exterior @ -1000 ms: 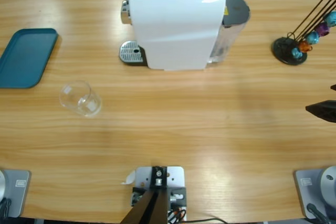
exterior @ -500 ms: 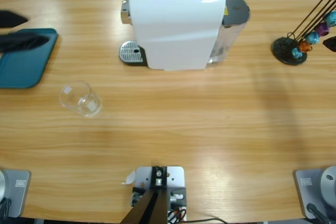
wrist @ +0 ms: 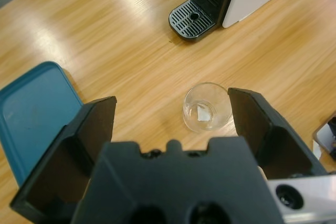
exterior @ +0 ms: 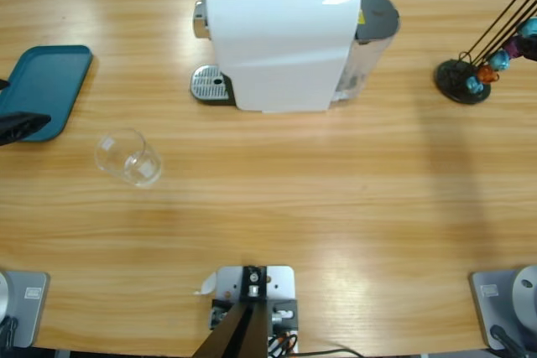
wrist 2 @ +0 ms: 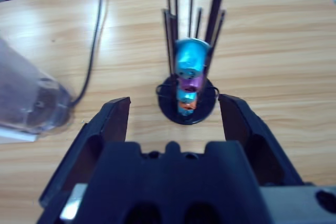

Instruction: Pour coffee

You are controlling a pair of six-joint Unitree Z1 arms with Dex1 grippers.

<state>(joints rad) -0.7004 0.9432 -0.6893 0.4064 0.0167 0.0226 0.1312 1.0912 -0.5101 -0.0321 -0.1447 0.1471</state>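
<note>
Between spread jaws of left hand (wrist: 173, 124), empty tumbler (wrist: 206, 107) apart

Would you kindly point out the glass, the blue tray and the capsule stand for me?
glass (wrist: 206, 107): left wrist view, its clear base.
blue tray (exterior: 46, 83): high view, its bare floor.
capsule stand (wrist 2: 187, 109): right wrist view, lower capsules above its base.

The table (exterior: 336, 207) under me is varnished wood, smooth, with bright glare streaks. The tumbler (wrist: 206, 107) looks like clear glass. The machine (exterior: 281, 35) is glossy white plastic; its drip grille (wrist: 192, 18) is perforated metal. The tray (wrist: 31, 114) is matt teal plastic. My jaws are matt black.
</note>
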